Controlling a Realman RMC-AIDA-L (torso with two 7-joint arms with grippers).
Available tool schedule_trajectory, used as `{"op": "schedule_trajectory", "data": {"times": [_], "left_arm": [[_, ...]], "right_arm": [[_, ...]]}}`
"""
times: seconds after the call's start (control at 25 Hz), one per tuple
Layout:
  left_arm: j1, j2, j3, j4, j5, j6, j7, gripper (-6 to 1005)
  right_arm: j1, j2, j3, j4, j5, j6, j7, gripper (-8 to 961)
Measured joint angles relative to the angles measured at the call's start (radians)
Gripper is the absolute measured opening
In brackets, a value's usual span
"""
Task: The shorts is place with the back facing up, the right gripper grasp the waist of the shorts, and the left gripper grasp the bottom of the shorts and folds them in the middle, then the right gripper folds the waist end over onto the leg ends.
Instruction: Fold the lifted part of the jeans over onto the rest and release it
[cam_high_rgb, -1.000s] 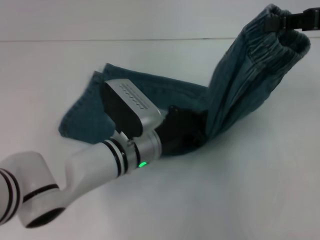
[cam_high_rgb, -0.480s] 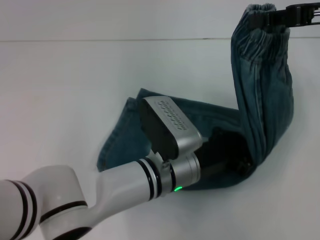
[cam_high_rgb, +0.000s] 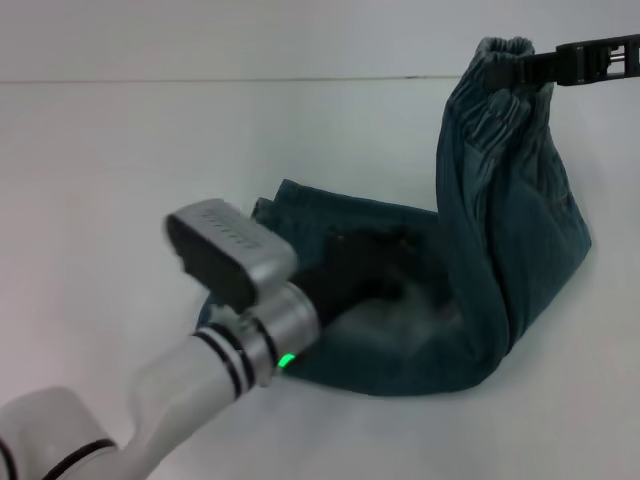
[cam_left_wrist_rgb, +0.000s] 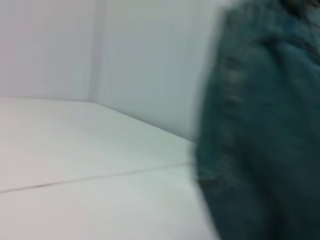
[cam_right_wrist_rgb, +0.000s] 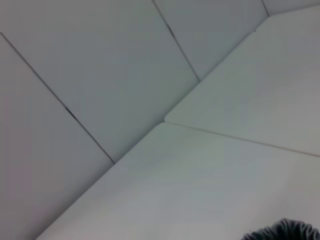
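Here we have the right end effector (cam_high_rgb: 530, 68) clamped on the waist (cam_high_rgb: 497, 55), lifted above the tabletop (cam_high_rgb: 120, 150); shorts (cam_high_rgb: 500, 240) legs lie flat. Left end effector (cam_high_rgb: 375, 262) moves just above the legs; grip state: cannot tell. Rec.: carry waist over w/ even tension, lay onto leg ends. No labels legible.

A white table (cam_high_rgb: 120, 180) — a pale panelled wall (cam_right_wrist_rgb: 100, 60) behind it.

Shorts (cam_high_rgb: 500, 260) lie on the table (cam_high_rgb: 100, 180), waist (cam_high_rgb: 500, 55) raised at right; left gripper (cam_high_rgb: 375, 260) moves just above the legs.
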Motion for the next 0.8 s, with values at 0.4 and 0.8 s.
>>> {"op": "schedule_trajectory", "data": {"times": [0.4, 0.8], "left_arm": [[0.232, 0.004, -0.194, 0.153, -0.004, 0.412, 0.009, 384], [0.356, 0.009, -0.398, 0.253, -0.006, 0.570, -0.030, 720]], "right_arm": [[0.056, 0.023, -0.105, 0.058, -0.005, 0.017, -0.050, 88], [0.229, 0.097, -0.285, 0.225, -0.072, 0.171, -0.119, 97]]}}
